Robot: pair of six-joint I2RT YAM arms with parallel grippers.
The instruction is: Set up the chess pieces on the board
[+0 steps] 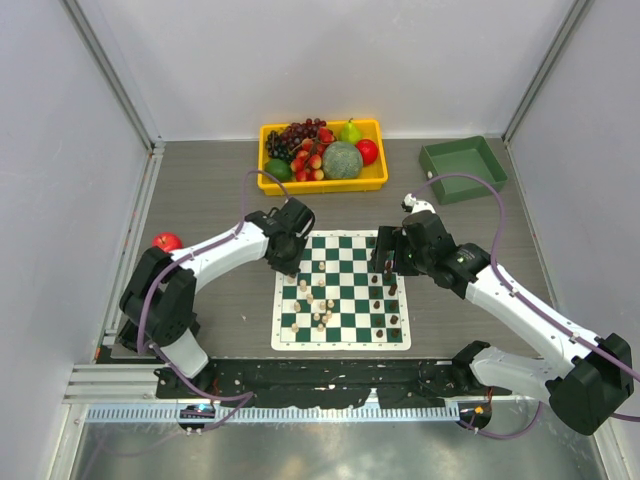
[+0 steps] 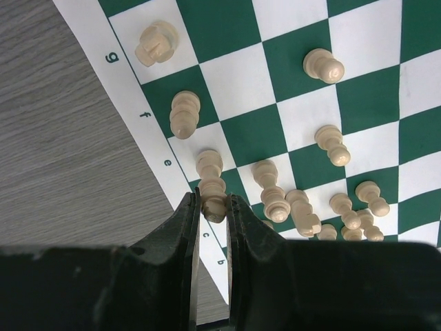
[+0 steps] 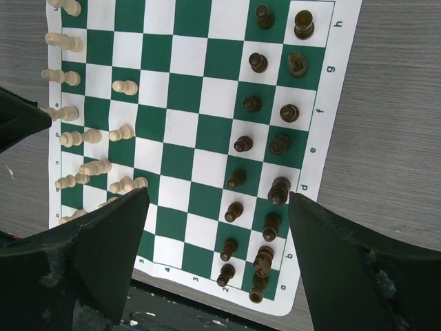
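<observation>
The left claw (image 2: 214, 203) is clenched on a cream piece (image 2: 211, 181). Its two fingers close in on either side of the piece's top at the lower centre of the left wrist view. The piece stands on the outermost row of the board (image 2: 255, 134), beside the margin letters d and e, with bare desk (image 2: 69, 138) to the left. From this angle it could be a king or a queen; I cannot tell which.

In the overhead view the left claw (image 1: 288, 262) is at the upper left corner of the board (image 1: 342, 262). The right claw (image 1: 388, 262) hangs over the upper right part.

The right wrist view shows the right claw (image 3: 217, 200) released, its fingers spread wide and holding nothing. Below it the dark pieces (image 3: 242, 144) stand in two rows along the right side of the board. The cream side is untidy, with a crowd of cream pieces (image 2: 344, 214) bunched at the lower right of the left wrist view.

The step in hand looks like seating this piece on its back-row square.
- Keep it upright and centre its base inside one check.
- Set it down flat before loosening the grip.
- Open the fingers only slightly, because another cream figure (image 2: 269, 186) stands just beside on the right.
- Rise straight up, with no sideways sweep.
</observation>
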